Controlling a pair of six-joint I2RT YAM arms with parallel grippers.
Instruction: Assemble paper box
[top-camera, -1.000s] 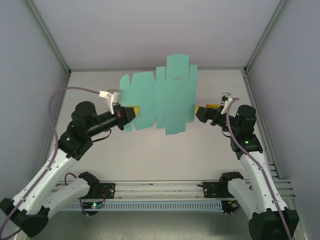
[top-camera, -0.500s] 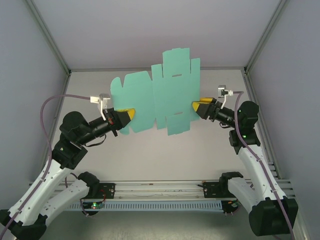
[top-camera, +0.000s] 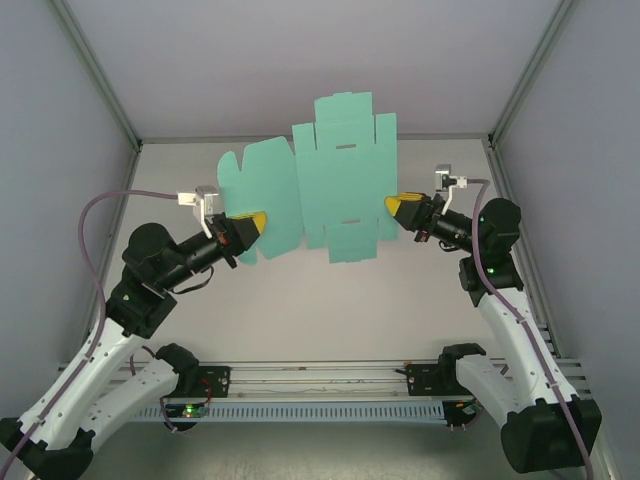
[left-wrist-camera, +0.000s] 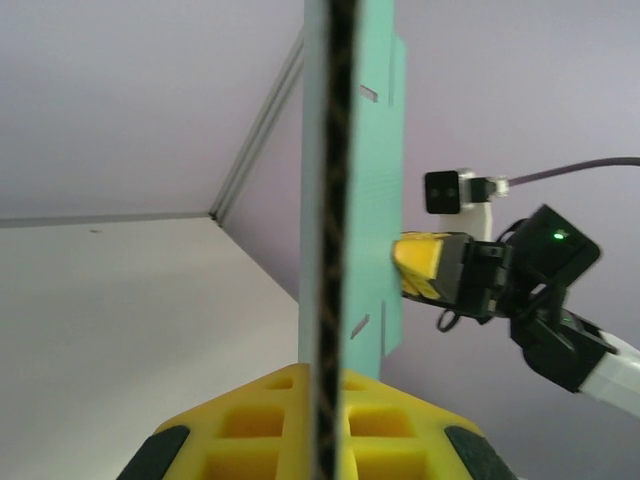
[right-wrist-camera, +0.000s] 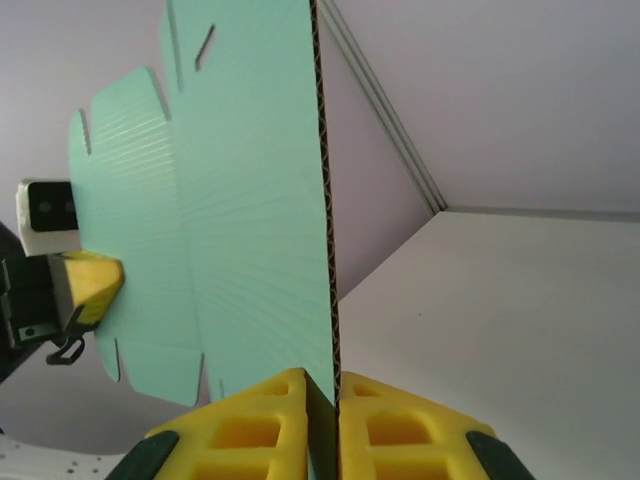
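The left pincer (top-camera: 252, 221) is clamped shut on the left edge of the paper box (top-camera: 335, 185). The box is a flat, unfolded teal sheet with flaps and slots, held upright in the air above the desk (top-camera: 300, 310) between the two arms. The right pincer (top-camera: 400, 206) is nipped onto the opposite edge. The card looks light and thinly corrugated: stiff enough to stay flat, but easy to crease or tear. I'd hold it at the panel edges, close to the fold lines.

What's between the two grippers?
The flat paper box sheet; left gripper and right gripper each pinch one edge. Top external view shows it.
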